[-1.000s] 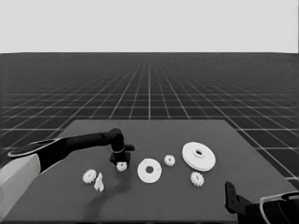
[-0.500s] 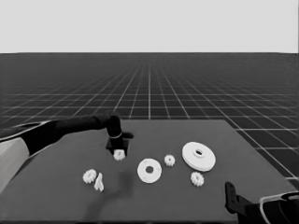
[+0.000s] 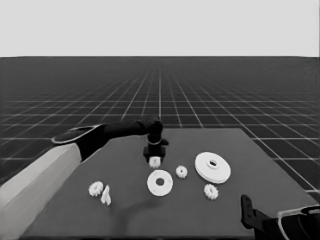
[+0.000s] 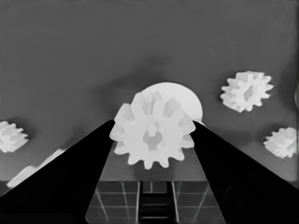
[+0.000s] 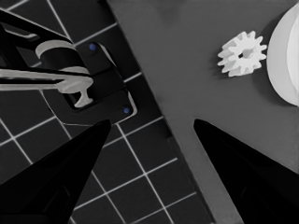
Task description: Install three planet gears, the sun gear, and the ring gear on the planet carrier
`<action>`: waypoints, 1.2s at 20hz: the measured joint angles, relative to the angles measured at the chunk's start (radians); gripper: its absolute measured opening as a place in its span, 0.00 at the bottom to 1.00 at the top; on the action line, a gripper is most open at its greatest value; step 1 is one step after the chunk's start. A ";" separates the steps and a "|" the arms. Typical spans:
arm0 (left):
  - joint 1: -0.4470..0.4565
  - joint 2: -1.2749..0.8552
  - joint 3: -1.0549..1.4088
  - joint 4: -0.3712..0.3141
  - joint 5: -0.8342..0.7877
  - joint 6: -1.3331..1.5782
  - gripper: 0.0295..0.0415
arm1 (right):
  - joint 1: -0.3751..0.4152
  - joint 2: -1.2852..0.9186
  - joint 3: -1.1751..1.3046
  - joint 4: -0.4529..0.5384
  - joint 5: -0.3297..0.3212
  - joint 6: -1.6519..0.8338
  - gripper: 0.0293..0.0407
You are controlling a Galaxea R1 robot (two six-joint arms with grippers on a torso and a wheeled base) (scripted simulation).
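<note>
My left gripper (image 3: 154, 157) hangs over the middle of the table, shut on a small toothed gear (image 3: 155, 162), just behind the smaller round part (image 3: 160, 183). The left wrist view shows that gear (image 4: 153, 135) gripped between the two fingers, with the smaller round part (image 4: 189, 99) partly hidden behind it. The larger round part (image 3: 213, 167) lies to the right. Loose gears rest at its left (image 3: 181, 172), in front of it (image 3: 211, 191) and at the front left (image 3: 95, 188). My right gripper (image 3: 246, 210) waits open at the lower right corner.
A thin white piece (image 3: 106, 196) lies beside the front left gear. In the right wrist view a gear (image 5: 241, 53) and the larger round part's rim (image 5: 286, 60) lie near the table's edge, and dark machinery (image 5: 70, 79) stands beyond it.
My left arm has carried the gear up and to the right, from left of the smaller round part to just behind it. The right arm has not moved.
</note>
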 joint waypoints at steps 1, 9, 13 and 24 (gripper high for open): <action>0.054 0.012 -0.036 0.055 -0.025 0.020 0.14 | 0.000 0.000 0.000 0.000 0.000 0.000 0.81; 0.142 0.040 -0.122 0.125 -0.072 0.066 0.14 | 0.000 0.000 0.000 0.000 0.000 0.000 0.81; 0.143 0.041 -0.123 0.126 -0.073 0.067 0.71 | 0.000 0.000 0.000 0.000 0.000 0.000 0.81; 0.017 0.003 -0.008 0.017 -0.006 0.003 0.75 | 0.000 0.000 0.000 0.000 0.000 0.000 0.81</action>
